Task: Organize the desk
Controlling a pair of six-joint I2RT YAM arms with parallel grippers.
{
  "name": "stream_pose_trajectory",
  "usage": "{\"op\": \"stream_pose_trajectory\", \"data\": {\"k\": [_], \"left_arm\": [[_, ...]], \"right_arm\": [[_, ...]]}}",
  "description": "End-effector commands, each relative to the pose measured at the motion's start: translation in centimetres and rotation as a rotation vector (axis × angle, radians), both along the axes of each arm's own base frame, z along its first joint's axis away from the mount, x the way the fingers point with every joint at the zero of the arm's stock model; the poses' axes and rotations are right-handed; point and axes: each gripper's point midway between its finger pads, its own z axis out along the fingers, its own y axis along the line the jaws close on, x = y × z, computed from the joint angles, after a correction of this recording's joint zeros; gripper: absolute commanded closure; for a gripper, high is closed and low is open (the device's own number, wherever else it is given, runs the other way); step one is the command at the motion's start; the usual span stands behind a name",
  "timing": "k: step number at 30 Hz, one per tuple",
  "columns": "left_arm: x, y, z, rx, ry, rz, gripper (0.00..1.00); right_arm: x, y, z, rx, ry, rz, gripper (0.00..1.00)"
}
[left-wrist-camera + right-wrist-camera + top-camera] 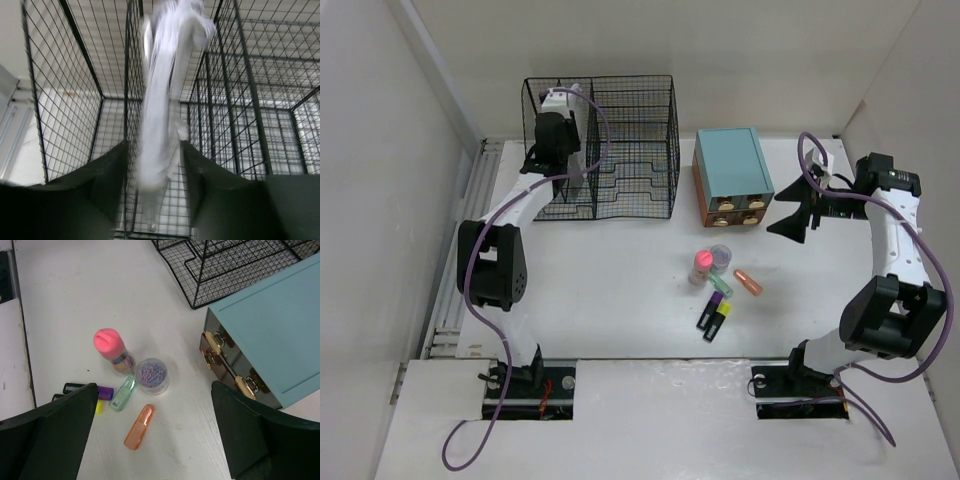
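Note:
On the white desk [620, 290] lies a cluster: a pink-capped jar [701, 265] [109, 342], a clear tub of paper clips [720, 255] [152, 375], a green case [123, 392], an orange case [748, 282] [140, 426] and two highlighters [713, 318]. My right gripper [790, 210] [154, 405] hovers open to the right of them, holding nothing. My left gripper [560, 105] [154, 150] is over the black wire rack [630, 150]. A blurred white paper bundle [165, 90] hangs between its parted fingers, inside a rack slot, with a gap at the left finger.
A teal drawer box [730, 170] [270, 340] with gold handles stands right of the rack. A grey ribbed rail [455, 260] runs along the desk's left edge. White walls enclose the back and sides. The arm bases sit in two cut-outs at the near edge.

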Motion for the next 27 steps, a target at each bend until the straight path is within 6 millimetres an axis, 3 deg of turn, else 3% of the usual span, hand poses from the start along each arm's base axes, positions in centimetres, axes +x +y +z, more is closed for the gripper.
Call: {"op": "stream_pose_trajectory", "data": {"k": [1,2,3,6,9,10,12,14,15,17,18,19,20,21,22,23,24,25,26,27], "left_arm": [[-0.4,0.1,9.3,-0.069,-0.24,0.001,0.57],[-0.4,0.3,9.3,-0.068,-0.24,0.01,0.36],[-0.7,0.3,9.9,-0.07,-0.251,0.01,0.31],[-1.1,0.9,11.5,-0.073,-0.281,0.034,0.25],[-2.2,1.3,14.3,-0.102,-0.336,0.055,0.24],[-3.1,1.4,16.1,-0.121,-0.369,0.055,0.26],[-4.3,1.8,18.2,-0.156,-0.402,0.07,0.46],[-6.8,2.2,21.2,-0.212,-0.443,0.079,0.9],[-7.9,2.5,22.4,-0.246,-0.462,0.089,1.0],[-11.0,1.7,24.2,-0.349,-0.501,0.028,1.0],[-12.0,1.1,24.4,-0.383,-0.497,-0.011,1.0],[-13.0,-0.6,24.8,-0.413,-0.491,-0.114,0.98],[-13.7,-1.6,23.9,-0.438,-0.453,-0.162,0.9],[-15.4,-2.9,24.6,-0.494,-0.448,-0.228,0.82],[-16.5,-4.8,24.3,-0.514,-0.415,-0.326,0.74],[-17.2,-5.6,24.0,-0.525,-0.398,-0.374,0.53],[-18.5,-6.8,24.0,-0.528,-0.383,-0.434,0.44],[-19.6,-8.9,22.9,-0.531,-0.327,-0.523,0.38],[-20.4,-9.7,22.6,-0.525,-0.304,-0.558,0.33],[-20.7,-10.4,21.7,-0.515,-0.267,-0.572,0.3]], "right_arm": [[-0.1,0.3,1.0,0.033,-0.036,0.018,0.0],[-0.1,0.3,1.0,0.033,-0.036,0.018,0.0],[-0.1,0.3,1.0,0.033,-0.036,0.018,0.0],[-0.1,0.3,1.0,0.033,-0.036,0.018,0.0],[-0.1,0.3,1.0,0.033,-0.036,0.018,0.0],[-0.1,0.3,1.0,0.033,-0.036,0.018,0.0],[-0.1,0.3,1.0,0.033,-0.036,0.018,0.0],[0.0,0.3,1.2,0.03,-0.045,0.018,0.0],[0.0,0.0,1.2,0.035,-0.031,0.005,0.0],[0.8,-0.3,1.3,0.045,0.009,-0.034,0.02],[1.1,-0.4,0.9,0.048,0.031,-0.052,0.08],[1.6,-0.8,0.4,0.036,0.055,-0.079,0.21],[3.1,-1.5,0.9,0.003,-0.017,-0.111,0.31],[3.2,-1.7,0.3,0.037,0.09,-0.187,0.42],[3.7,-2.8,0.5,-0.03,0.063,-0.279,0.65],[5.9,-3.2,1.9,-0.078,-0.063,-0.343,0.74],[6.4,-3.4,2.6,-0.076,-0.05,-0.449,0.79],[5.8,-3.5,3.5,-0.133,-0.133,-0.521,0.81],[7.2,-3.8,4.7,-0.232,-0.243,-0.653,0.81],[7.2,-3.7,5.3,-0.264,-0.292,-0.725,0.75]]}}
